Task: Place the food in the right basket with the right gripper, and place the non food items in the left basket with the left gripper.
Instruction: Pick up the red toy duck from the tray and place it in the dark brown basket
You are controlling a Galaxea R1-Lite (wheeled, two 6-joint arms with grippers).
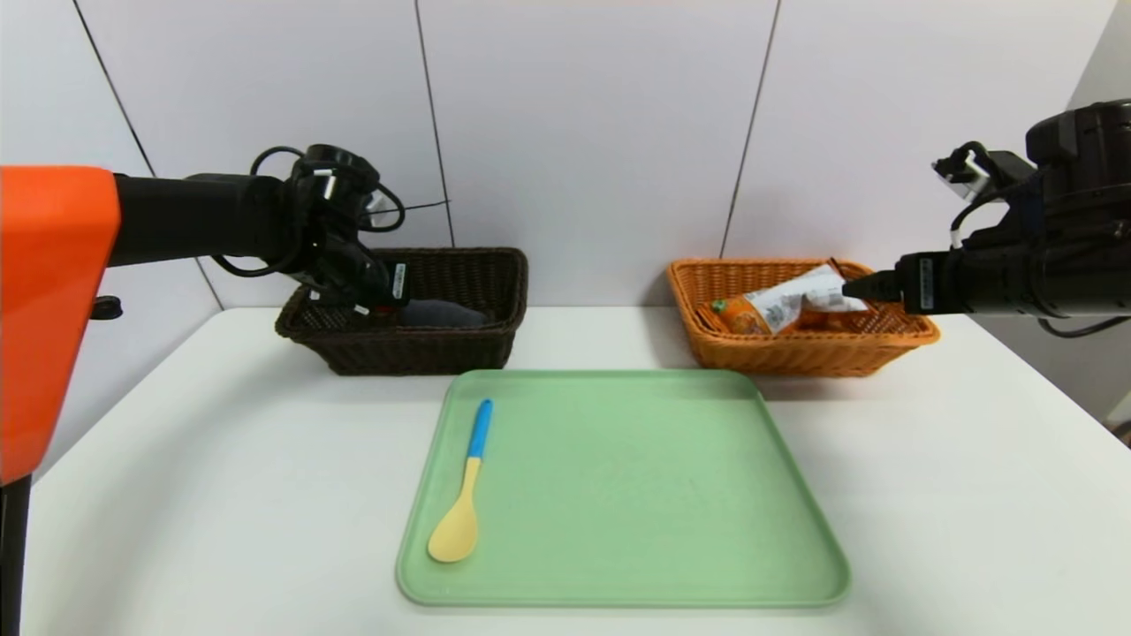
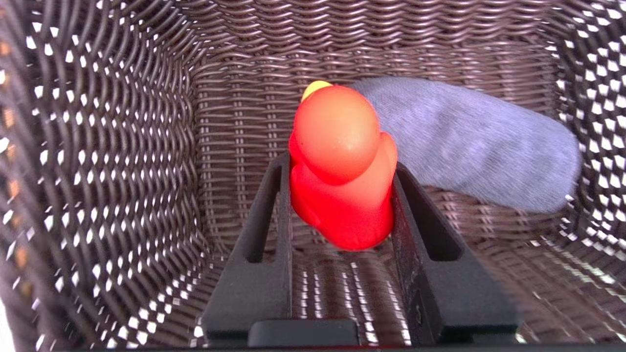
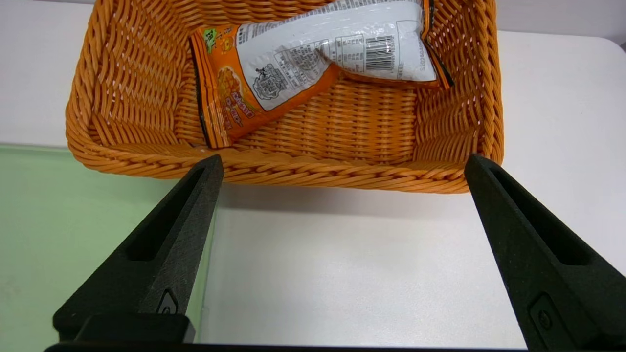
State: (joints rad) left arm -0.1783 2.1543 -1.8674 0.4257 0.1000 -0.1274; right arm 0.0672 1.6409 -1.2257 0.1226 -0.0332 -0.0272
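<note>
Nearest, a green tray (image 1: 618,495) on the white table (image 1: 972,495) carries a blue-and-yellow spoon (image 1: 464,495). Beyond it, the left gripper (image 2: 342,195) is lowered into the dark basket (image 1: 495,291), fingers clamped on a red toy duck (image 2: 342,166) beside a grey sock (image 2: 479,142). The right gripper (image 3: 342,166) hovers before the orange basket (image 3: 293,171), fingers spread wide, empty; a snack packet (image 3: 313,63) lies inside

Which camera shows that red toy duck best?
The left wrist view: the red toy duck fills the middle, clamped in the left tool over the dark basket. The head view shows only a red speck; the right wrist view shows none.
</note>
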